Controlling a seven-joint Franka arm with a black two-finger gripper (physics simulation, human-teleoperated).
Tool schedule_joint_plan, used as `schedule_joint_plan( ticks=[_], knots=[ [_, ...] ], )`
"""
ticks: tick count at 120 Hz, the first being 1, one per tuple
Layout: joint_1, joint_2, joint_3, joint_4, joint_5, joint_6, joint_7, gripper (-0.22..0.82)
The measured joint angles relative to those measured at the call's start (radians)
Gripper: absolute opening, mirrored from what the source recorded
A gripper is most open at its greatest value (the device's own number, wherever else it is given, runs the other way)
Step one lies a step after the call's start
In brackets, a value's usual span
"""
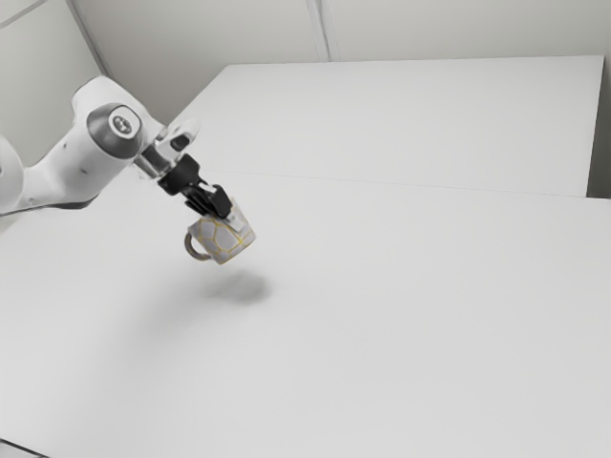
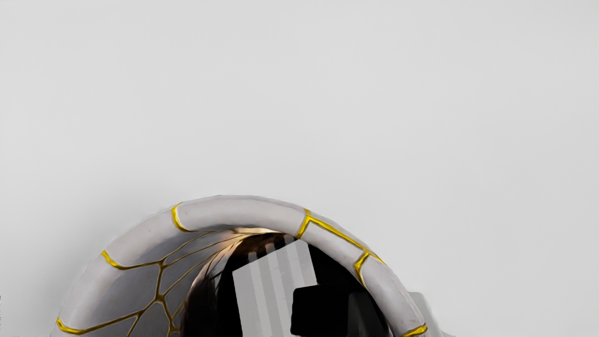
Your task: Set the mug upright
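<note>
While your white arm [image 1: 113,134] reaches in from the exterior view's left, your claw [image 1: 231,218] pinches the wall of the mug [image 1: 221,240], one finger inside, one outside. You hold it tipped, up above the table [image 1: 401,324].

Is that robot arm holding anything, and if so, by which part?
Yes, the mug: the tool grips its wall at the rim, one finger inside and the other outside. The handle is free.

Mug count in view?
1. The gold-veined mug is tilted in the air above the white table, its wall pinched in the claw, handle toward the exterior view's left.
</note>
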Motion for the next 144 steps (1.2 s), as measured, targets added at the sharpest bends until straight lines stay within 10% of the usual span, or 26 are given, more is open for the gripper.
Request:
schedule_joint_plan(
  ticks=[44,144],
  knots=[
    [-0.143,-0.192,0.001,-0.204,0.287,0.03,-0.174,-0.13],
    [-0.192,-0.251,-0.045,-0.6,0.519,0.686,-0.371,-0.13]
  ],
)
